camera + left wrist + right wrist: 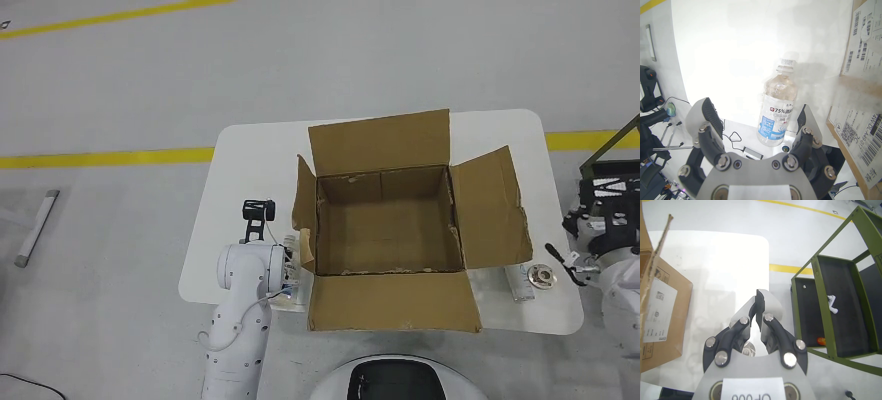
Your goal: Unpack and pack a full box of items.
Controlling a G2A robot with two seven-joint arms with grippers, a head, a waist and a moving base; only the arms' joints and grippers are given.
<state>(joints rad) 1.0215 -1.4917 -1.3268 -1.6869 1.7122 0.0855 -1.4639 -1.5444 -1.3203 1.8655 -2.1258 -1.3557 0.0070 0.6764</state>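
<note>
The left gripper (755, 105) is spread wide and grasps nothing. It hangs over the near left part of the white table (250, 180). A clear bottle (777, 113) lies there, just left of the open cardboard box (390, 300). The box stands mid-table with its inside bare. A small round thing (541, 275) sits near the table's right corner. The right gripper (755, 306) is clenched on nothing, beside a green rack (848, 360).

Green rack (817, 270) w/ white part (832, 303) on shelf, rt of table (240, 200); yellow floor line (100, 158)
</note>
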